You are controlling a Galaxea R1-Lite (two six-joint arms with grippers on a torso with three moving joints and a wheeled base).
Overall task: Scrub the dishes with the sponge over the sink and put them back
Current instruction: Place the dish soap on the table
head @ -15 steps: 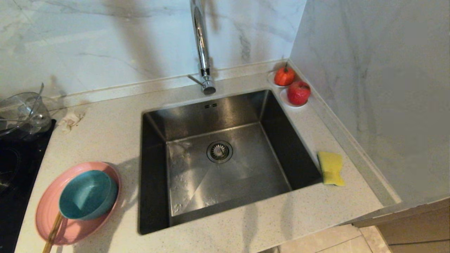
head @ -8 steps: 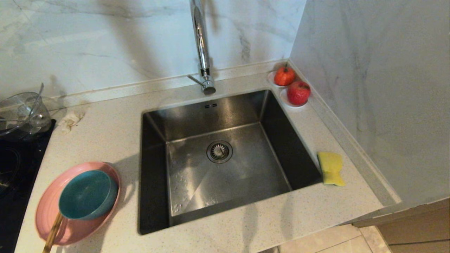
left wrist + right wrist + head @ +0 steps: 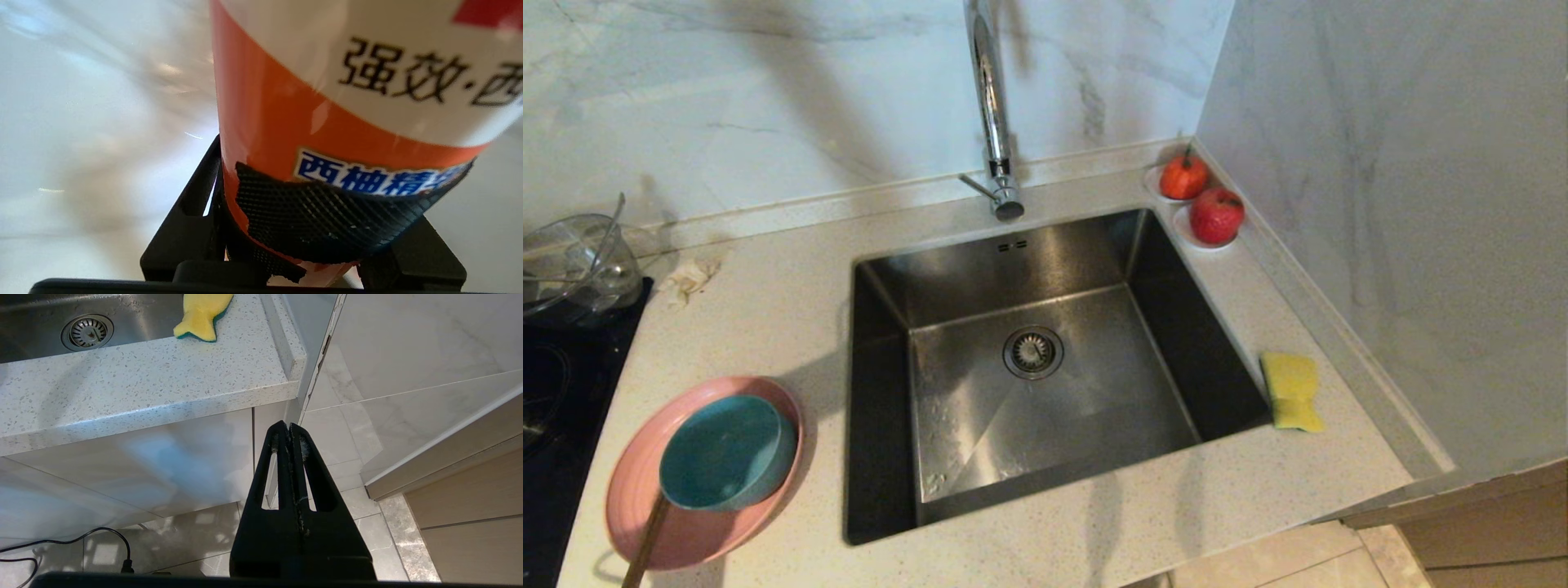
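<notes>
The pink plate [image 3: 698,531] lies on the counter left of the sink [image 3: 1094,408], with the teal bowl [image 3: 723,452] standing in it. Right of the basin, the yellow sponge [image 3: 1290,390] rests on the counter; the right wrist view also shows the sponge [image 3: 203,312]. Neither arm appears in the head view. My left gripper [image 3: 322,220] is shut on an orange-and-white labelled bottle [image 3: 286,102], which fills its view. My right gripper [image 3: 289,428] hangs shut and empty below the counter edge, over the floor tiles.
A tall chrome tap [image 3: 992,106] rises behind the basin, above the drain strainer [image 3: 1032,352]. Two red fruits [image 3: 1217,214] sit in the back right corner. A glass bowl [image 3: 576,261] and black hob [image 3: 556,392] are at the left. A wooden stick [image 3: 645,543] leans on the plate.
The shadow on the counter between the plate and the sink has shifted and thinned. Dishes and sponge lie where they were.
</notes>
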